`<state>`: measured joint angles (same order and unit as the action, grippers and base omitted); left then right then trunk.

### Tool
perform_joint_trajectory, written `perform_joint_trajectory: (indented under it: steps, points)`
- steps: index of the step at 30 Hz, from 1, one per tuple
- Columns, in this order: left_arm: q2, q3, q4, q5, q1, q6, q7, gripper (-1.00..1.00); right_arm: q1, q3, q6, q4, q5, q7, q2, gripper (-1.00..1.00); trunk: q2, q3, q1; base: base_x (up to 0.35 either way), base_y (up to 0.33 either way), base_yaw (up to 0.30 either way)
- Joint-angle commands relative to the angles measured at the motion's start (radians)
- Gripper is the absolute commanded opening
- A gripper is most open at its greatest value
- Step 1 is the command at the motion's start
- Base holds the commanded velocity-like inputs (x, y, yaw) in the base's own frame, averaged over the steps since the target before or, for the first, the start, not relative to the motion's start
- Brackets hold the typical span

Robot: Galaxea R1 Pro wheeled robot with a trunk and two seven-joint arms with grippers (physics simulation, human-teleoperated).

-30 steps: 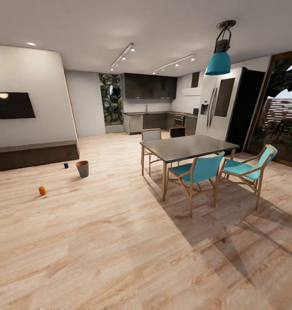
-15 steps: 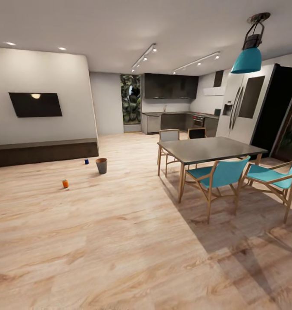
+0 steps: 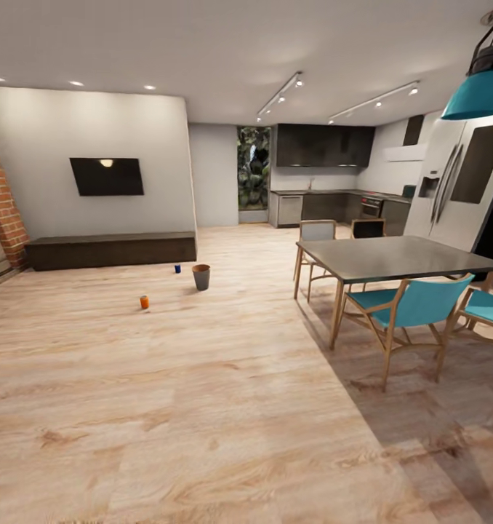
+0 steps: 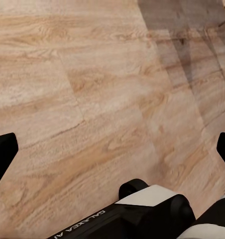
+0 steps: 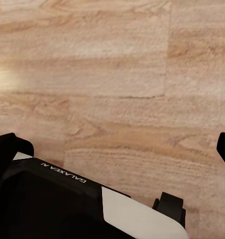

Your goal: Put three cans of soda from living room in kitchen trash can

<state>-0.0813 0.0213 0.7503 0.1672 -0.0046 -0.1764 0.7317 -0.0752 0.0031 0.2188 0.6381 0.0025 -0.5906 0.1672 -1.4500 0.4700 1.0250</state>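
Note:
Far across the light wood floor, one orange can of soda stands upright. A dark blue can of soda stands further back, just in front of the low cabinet. The grey trash can sits on the floor right of the blue can, a short gap apart. The second orange can is out of view. My left gripper is open over bare floor, with a black fingertip at each side of its view. My right gripper is open the same way, nothing between its fingers.
A grey dining table with teal chairs stands at the right. The long low dark cabinet and black television line the far wall, with the brick fireplace at the left. The kitchen cabinets and fridge are at the back right.
The head camera has turned left, so the whole scene slid right and the brick fireplace came into view. The cans and bin have not moved on the floor.

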Motion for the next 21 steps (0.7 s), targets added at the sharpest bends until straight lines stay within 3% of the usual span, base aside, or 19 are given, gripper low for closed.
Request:
perform_joint_trajectory:
  steps: [1, 9, 21]
  points:
    - [0.0, 0.0, 0.0, 0.0, 0.0, 0.0, 0.0, 1.0, 0.0, 0.0, 0.0, 0.0, 0.0, 0.0, 0.0, 1.0, 0.0, 0.0, 0.0, 0.0, 0.0, 0.28]
    - [0.0, -0.003, 0.0, -0.001, 0.0, 0.0, -0.003, 1.0, 0.0, -0.001, -0.002, 0.0, -0.001, 0.0, 0.0, 1.0, 0.0, 0.0, 0.0, 0.09, -0.006, 0.177]
    - [0.0, -0.003, 0.0, -0.002, 0.0, -0.002, -0.006, 1.0, 0.0, -0.002, -0.003, -0.001, -0.001, 0.0, 0.0, 1.0, 0.0, 0.0, 0.0, 0.314, -0.073, 0.019]
